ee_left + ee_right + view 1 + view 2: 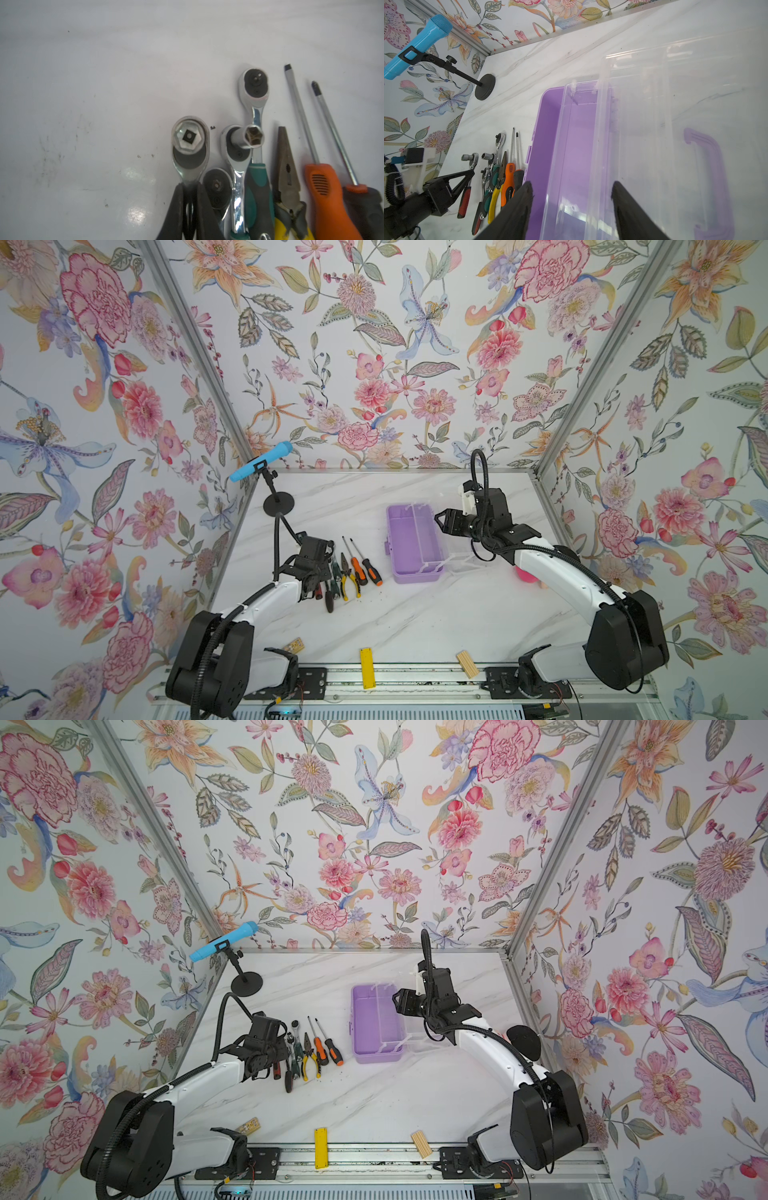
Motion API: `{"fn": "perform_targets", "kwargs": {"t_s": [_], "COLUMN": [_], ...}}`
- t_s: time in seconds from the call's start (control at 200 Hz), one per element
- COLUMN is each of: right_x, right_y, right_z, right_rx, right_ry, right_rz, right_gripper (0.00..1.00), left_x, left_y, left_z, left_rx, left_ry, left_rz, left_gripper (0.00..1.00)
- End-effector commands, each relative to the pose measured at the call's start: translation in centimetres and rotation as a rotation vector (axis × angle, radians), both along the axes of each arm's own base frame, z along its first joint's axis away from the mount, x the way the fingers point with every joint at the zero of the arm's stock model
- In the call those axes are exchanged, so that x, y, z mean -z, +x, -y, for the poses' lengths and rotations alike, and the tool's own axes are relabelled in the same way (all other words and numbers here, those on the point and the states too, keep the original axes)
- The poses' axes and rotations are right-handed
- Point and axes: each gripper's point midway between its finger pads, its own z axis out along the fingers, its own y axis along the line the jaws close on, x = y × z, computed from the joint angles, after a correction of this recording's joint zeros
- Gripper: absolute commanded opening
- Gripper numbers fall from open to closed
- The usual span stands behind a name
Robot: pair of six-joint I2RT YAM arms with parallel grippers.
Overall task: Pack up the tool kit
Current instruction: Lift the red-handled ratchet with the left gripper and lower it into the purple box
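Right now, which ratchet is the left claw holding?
The red-handled ratchet, farthest from the case; the left claw is shut on its neck. The green-handled ratchets lie free.

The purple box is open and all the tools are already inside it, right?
No. The purple box is open, but no tools are inside; the tools lie in a row on the table beside it, as both top views show.

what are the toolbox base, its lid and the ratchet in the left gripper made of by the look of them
Toolbox base: opaque lilac plastic, smooth moulded walls.
Lid: clear glossy plastic; the marble-look tabletop shows through.
Ratchet in the left gripper: bright polished metal, probably chromed steel, judging by its mirror-like glints.
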Motion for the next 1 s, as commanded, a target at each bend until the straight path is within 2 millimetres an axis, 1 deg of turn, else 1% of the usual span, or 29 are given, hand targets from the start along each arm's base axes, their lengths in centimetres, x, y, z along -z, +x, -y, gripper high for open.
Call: {"fn": "perform_targets", "kwargs": {"t_s": [0.0,0.09,0.17,0.29,0.37,0.425,0.46,0.465,0.485,0.49,0.5,0.591,0.711,0.761,0.841,0.941,0.996], "right_x": [-0.5,-0.9,-1.0,-1.1,-1.5,-1.6,-1.8,-1.7,-1.8,-1.8,-1.8,-2.0,-2.3,-2.4,-2.3,-2.1,-2.1], "right_y": [0.2,0.3,0.4,0.6,0.7,0.6,0.6,0.6,0.6,0.6,0.6,0.6,0.7,0.8,0.8,0.7,0.7], "right_z": [0.4,0.6,1.3,2.2,2.6,2.9,3.0,3.1,3.1,3.2,3.2,3.4,3.5,3.6,3.6,3.7,3.7], "right_rx": [0.015,0.027,0.059,0.098,0.112,0.122,0.123,0.123,0.124,0.125,0.124,0.131,0.130,0.134,0.133,0.134,0.135], "right_ry": [0.001,-0.002,-0.009,0.005,0.014,0.014,0.016,0.015,0.016,0.015,0.015,0.020,0.027,0.031,0.034,0.034,0.037], "right_rz": [0.011,0.023,0.030,0.034,0.044,0.048,0.053,0.052,0.056,0.054,0.056,0.061,0.067,0.069,0.065,0.062,0.061], "right_gripper": [0.62,0.62,0.64,0.65,0.65,0.65,0.65,0.65,0.65,0.65,0.65,0.65,0.65,0.65,0.65,0.65,0.65], "left_x": [-5.2,-8.2,-10.8,-13.6,-14.6,-14.0,-14.0,-13.7,-14.2,-13.5,-13.1,-12.6,-10.9,-9.7,-7.9,-6.1,-5.2], "left_y": [2.3,3.6,4.6,6.4,7.4,8.2,8.6,8.7,8.9,9.0,9.2,10.4,11.1,11.3,11.5,11.7,11.6], "left_z": [2.5,5.6,9.6,16.1,20.0,21.8,22.5,22.6,23.0,23.2,23.5,25.8,28.6,29.6,30.3,30.5,30.2], "left_rx": [0.058,0.107,0.167,0.265,0.309,0.319,0.317,0.316,0.317,0.318,0.319,0.348,0.389,0.396,0.384,0.353,0.325], "left_ry": [-0.074,-0.125,-0.209,-0.333,-0.405,-0.449,-0.481,-0.482,-0.508,-0.507,-0.514,-0.547,-0.556,-0.555,-0.549,-0.544,-0.547], "left_rz": [0.130,0.210,0.289,0.362,0.407,0.402,0.412,0.408,0.423,0.412,0.406,0.390,0.349,0.318,0.279,0.241,0.221], "left_gripper": [0.00,0.00,0.00,0.00,0.00,0.00,0.00,0.00,0.00,0.00,0.00,0.00,0.00,0.00,0.00,0.00,0.00]}}
